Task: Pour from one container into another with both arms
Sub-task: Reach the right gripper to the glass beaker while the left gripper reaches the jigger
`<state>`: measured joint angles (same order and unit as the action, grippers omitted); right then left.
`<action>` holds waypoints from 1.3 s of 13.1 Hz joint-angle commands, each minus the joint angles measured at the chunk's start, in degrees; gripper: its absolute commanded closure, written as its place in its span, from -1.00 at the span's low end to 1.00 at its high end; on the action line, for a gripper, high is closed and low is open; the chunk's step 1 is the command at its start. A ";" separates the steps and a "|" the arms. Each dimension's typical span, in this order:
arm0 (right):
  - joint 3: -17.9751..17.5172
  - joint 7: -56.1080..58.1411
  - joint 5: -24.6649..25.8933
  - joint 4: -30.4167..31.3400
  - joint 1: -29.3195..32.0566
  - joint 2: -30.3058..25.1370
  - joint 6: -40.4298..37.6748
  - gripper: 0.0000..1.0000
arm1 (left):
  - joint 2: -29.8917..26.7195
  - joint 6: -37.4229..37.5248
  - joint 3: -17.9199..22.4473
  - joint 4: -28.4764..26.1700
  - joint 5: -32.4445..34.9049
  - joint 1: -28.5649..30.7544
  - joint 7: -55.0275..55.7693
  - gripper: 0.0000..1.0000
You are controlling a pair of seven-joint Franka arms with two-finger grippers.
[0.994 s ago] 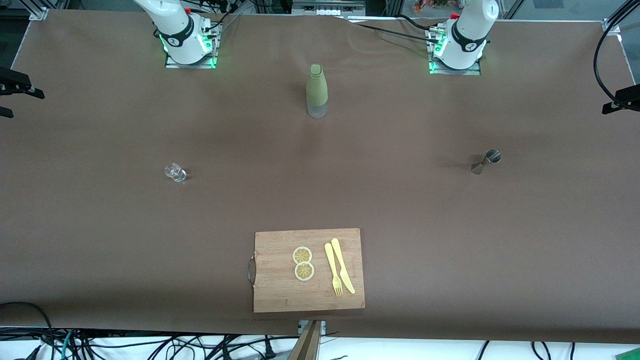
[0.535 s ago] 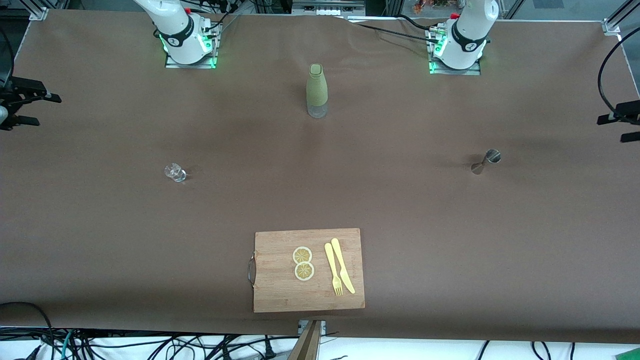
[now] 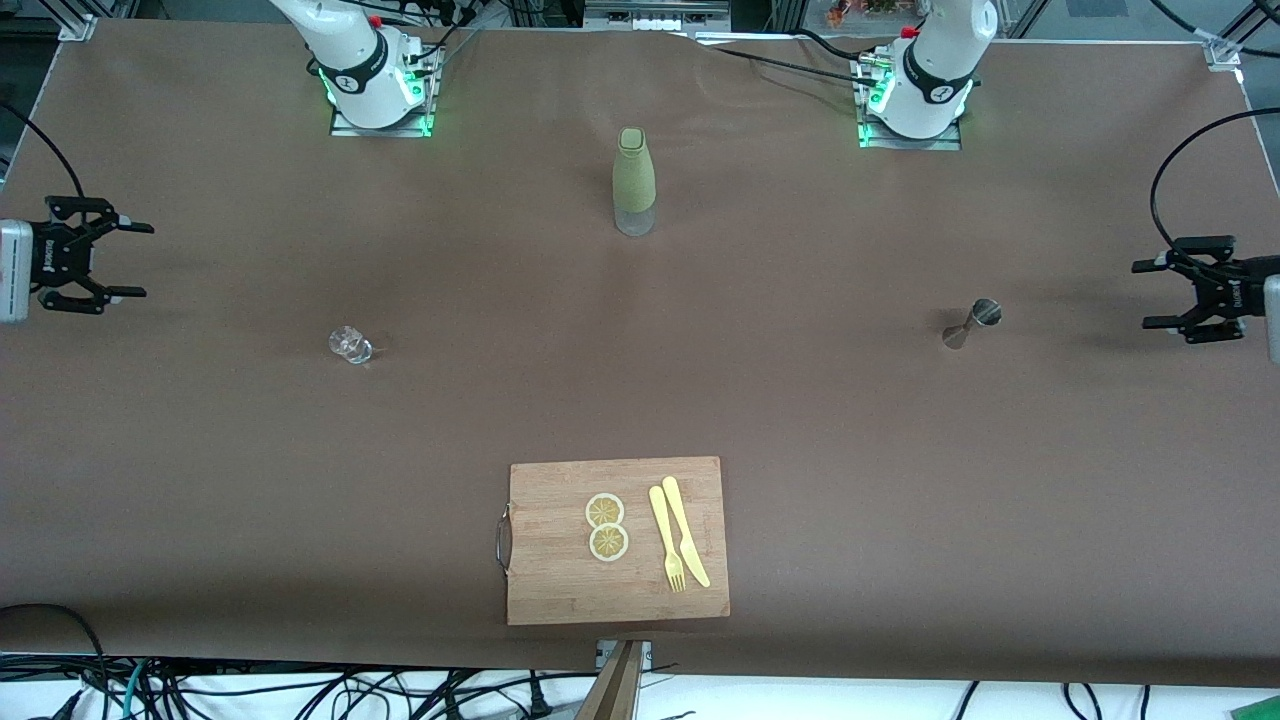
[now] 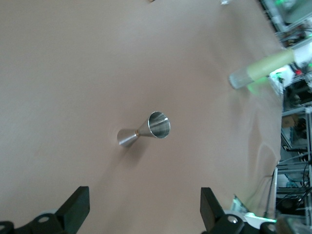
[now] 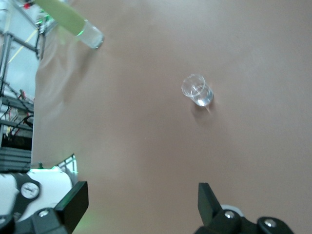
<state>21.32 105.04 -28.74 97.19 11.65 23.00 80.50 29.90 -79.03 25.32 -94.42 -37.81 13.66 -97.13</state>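
Note:
A steel jigger stands upright toward the left arm's end of the table. A small clear glass stands toward the right arm's end. My left gripper hangs open above the table's edge, at a distance from the jigger, nothing between its fingers. My right gripper is open too, over the table's other end, away from the glass.
A green-sleeved bottle stands upright between the two arm bases. A wooden cutting board with two lemon slices, a yellow fork and knife lies near the table's front edge.
Both grippers have come into the front view from the table's two ends, each moving inward and lower toward its nearby container. The objects have not moved.

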 commanded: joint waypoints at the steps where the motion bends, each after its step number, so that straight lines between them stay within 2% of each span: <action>1: -0.05 14.69 -4.90 -0.34 2.05 4.58 -0.69 -1.00 | 4.00 0.02 0.61 -0.68 -4.97 -0.04 -14.53 -1.00; 4: -0.05 28.77 -12.01 -0.34 3.81 11.17 -1.22 -1.00 | 10.24 0.19 0.61 -0.85 -13.75 1.45 -26.59 -1.00; 6: -0.23 35.99 -16.76 -0.34 4.08 14.60 -1.66 -0.99 | 11.67 0.81 0.61 -2.16 -17.28 2.24 -34.93 -1.00; 8: -0.40 40.13 -22.12 -0.34 3.99 18.29 -3.15 -0.99 | 12.72 1.16 0.61 -3.75 -20.18 2.86 -44.77 -1.00; 11: -1.02 44.88 -28.72 -0.43 3.56 22.08 -3.68 -0.99 | 17.28 4.93 0.61 -4.02 -23.87 3.13 -55.68 -1.00; 17: -4.44 49.91 -34.27 -0.43 3.47 27.35 -3.07 -0.99 | 25.55 10.30 0.09 -4.28 -29.42 2.95 -71.33 -1.00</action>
<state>17.55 154.04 -61.26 97.43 14.77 49.20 78.20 53.27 -70.19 25.31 -98.62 -65.54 16.87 -157.52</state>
